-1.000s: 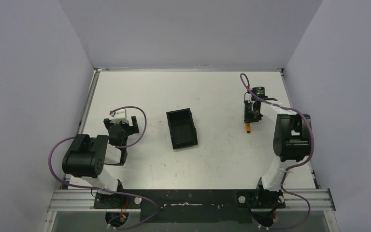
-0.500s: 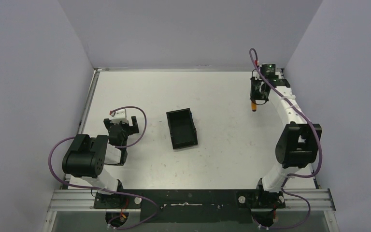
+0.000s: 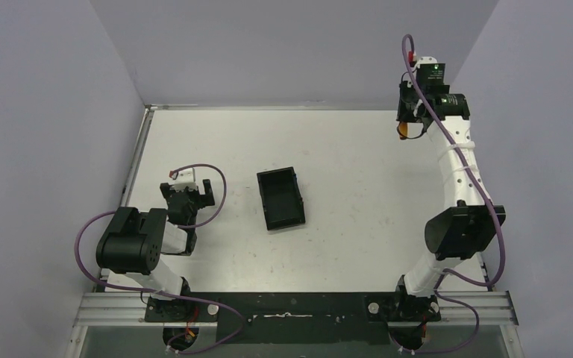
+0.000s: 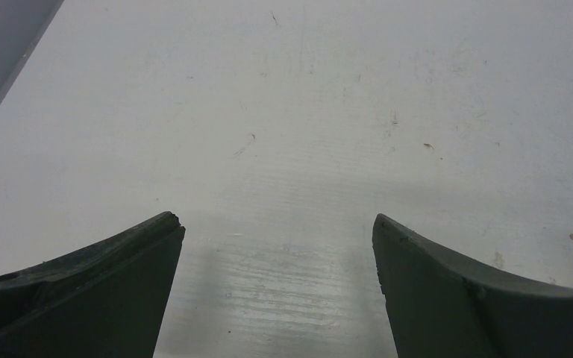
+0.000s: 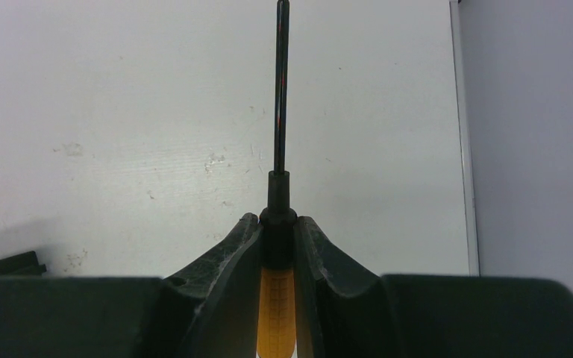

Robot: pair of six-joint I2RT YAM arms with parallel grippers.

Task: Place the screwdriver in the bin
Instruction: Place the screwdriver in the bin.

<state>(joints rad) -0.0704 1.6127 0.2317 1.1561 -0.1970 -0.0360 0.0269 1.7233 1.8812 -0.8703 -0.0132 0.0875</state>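
White table (image 3: 358,156), walls (image 3: 291,45) close on three sides: right gripper (image 5: 277,224) clamps the screwdriver (image 5: 277,313) by the far-right corner, bin (image 3: 277,173) mid-table, left gripper (image 4: 277,231) fingers spread.

White tabletop (image 3: 343,149), plain lavender walls (image 3: 283,52) on three sides, even light

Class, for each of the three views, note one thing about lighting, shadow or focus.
Top external: even, diffuse light, everything sharp. Left wrist: the open left gripper throws a faint shadow on the table. Right wrist: the screwdriver shaft is crisp, no glare.
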